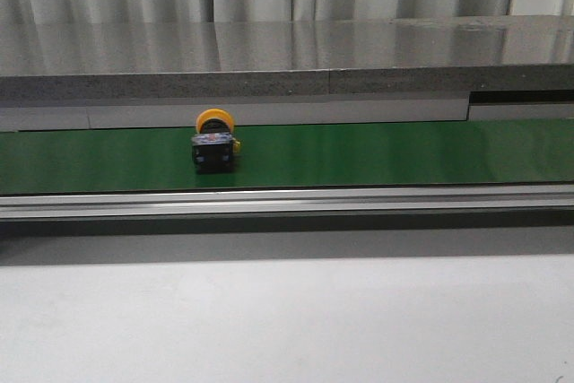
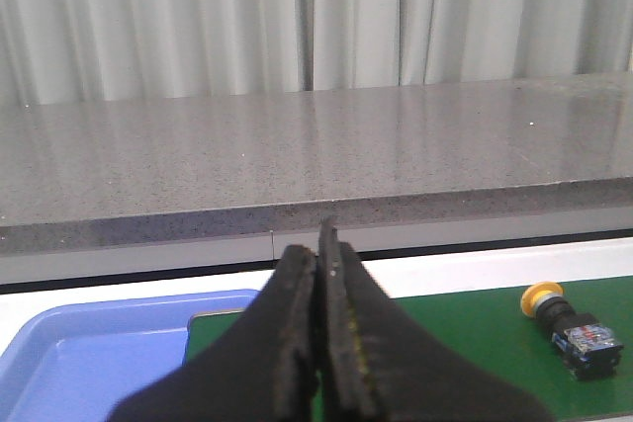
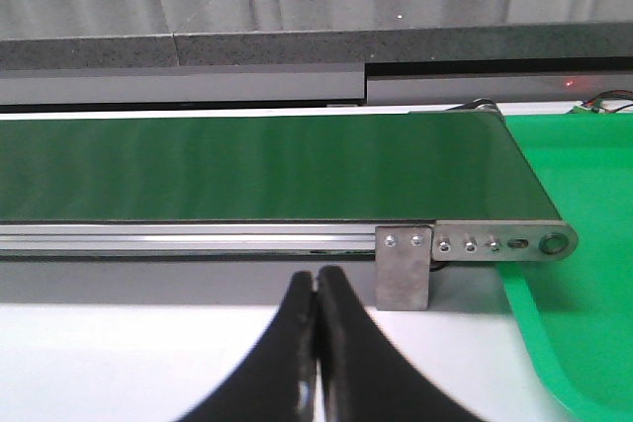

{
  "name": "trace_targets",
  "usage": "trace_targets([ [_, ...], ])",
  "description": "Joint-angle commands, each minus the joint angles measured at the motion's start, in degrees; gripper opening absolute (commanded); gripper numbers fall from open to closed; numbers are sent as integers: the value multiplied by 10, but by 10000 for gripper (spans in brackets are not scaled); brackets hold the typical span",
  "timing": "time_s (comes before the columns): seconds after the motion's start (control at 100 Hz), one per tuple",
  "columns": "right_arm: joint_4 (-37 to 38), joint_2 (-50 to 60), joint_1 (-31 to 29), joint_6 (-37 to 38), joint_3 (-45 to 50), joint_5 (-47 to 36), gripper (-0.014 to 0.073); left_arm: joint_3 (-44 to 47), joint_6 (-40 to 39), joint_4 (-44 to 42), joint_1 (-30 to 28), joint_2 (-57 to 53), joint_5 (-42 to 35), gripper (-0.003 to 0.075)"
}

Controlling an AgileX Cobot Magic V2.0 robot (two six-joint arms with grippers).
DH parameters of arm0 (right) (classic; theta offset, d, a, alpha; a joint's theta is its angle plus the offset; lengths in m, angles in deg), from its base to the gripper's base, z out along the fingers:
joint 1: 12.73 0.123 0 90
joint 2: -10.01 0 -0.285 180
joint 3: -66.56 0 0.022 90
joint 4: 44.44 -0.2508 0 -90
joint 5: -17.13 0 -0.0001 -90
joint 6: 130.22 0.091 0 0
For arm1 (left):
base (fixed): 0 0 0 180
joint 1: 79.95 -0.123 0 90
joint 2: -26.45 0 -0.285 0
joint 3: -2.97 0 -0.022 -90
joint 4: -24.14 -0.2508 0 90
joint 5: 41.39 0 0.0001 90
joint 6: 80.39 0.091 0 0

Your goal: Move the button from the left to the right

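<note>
Button lies on its side on the green belt, left of centre, untouched. My left gripper and right gripper are both closed, empty. I'd open the left wide, straddling the black body.

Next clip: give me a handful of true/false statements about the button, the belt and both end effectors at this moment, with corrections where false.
1. The orange-capped black push-button lies on the green conveyor belt. True.
2. The left end effector grips the button. False: it is shut on nothing; the button lies apart on the belt.
3. The right end effector is wide open. False: its fingers are pressed together.
4. A blue plastic tray sits near the belt end in the left wrist view. True.
5. The button stands in the green tray. False: it is on the belt.
</note>
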Motion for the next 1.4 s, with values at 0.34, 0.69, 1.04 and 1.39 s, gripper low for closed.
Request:
trace_targets([
  [0.34, 6, 10, 1, -3, -15, -140, -66, -14, -5, 6, 5, 4, -46, -20],
  [0.69, 6, -45, 1, -4, -144, -41, -66, -14, -5, 6, 5, 4, -47, -20],
  [1.04, 6, -247, 1, -4, -358, 249, -66, -14, -5, 6, 5, 4, -47, -21],
  [1.39, -8, -422, 1, -4, -458, 290, -66, -14, -5, 6, 5, 4, -47, -20],
])
